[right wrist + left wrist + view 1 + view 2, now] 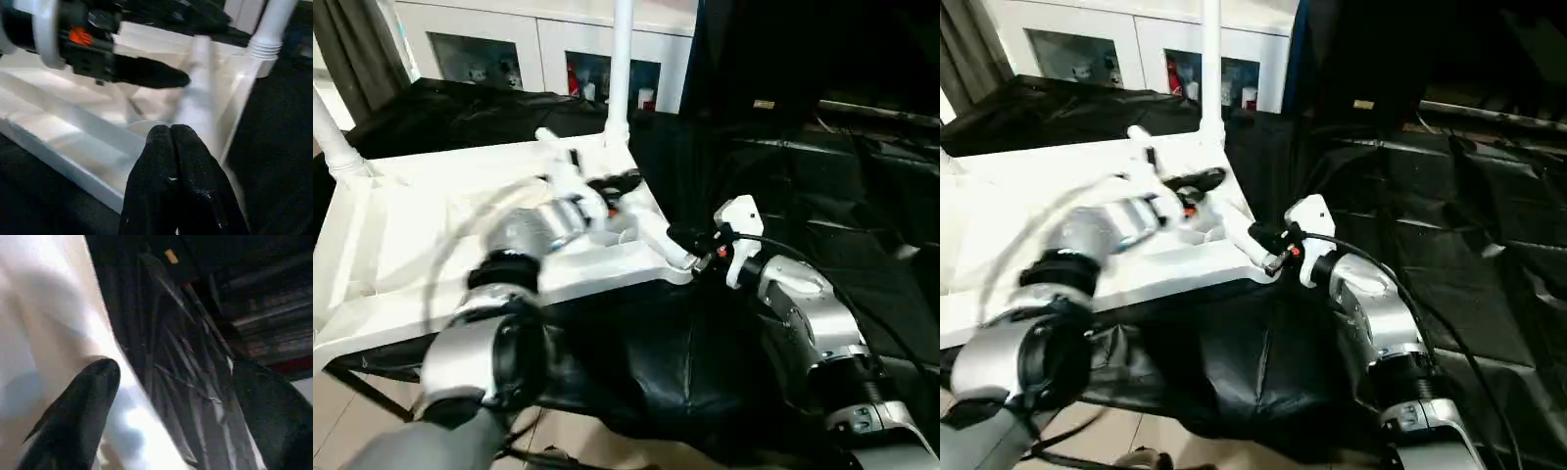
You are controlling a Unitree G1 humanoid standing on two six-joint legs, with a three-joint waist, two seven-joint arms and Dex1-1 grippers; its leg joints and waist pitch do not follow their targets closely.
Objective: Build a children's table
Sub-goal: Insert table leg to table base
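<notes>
The children's table, half built, on a black-draped desk [803, 186], read from the near edge outward.

**Near.** The right claw [170, 134] is pressed shut, its two black fingers [190, 166] together and holding nothing. It sits at the near right corner of the upturned table top [401, 245], just beside the rim.

**Next.** A loose leg [656, 235], a white tube, lies inside the ribbed underside. Its near end is just beside the right claw's tip. Its long axis slants away from that corner, inward and toward the far side of the top. The right claw is judged the nearer one to that end, with the leg running on ahead of it. Any grasp would call for spreading these fingers first.

**Middle.** The left claw [615, 183] hangs over the top beside the farther stretch of the loose leg. Its jaws stand wide apart, and it appears to grip nothing, though blur hides whether a finger touches the tube.

**Far.** Two legs already stand upright in their round sockets: the far right leg [621, 69] and the far left leg [331, 137]. The two near corners are judged not yet fitted.

**Beyond.** A white cabinet [538, 44] with glass doors is no part of the work.
</notes>
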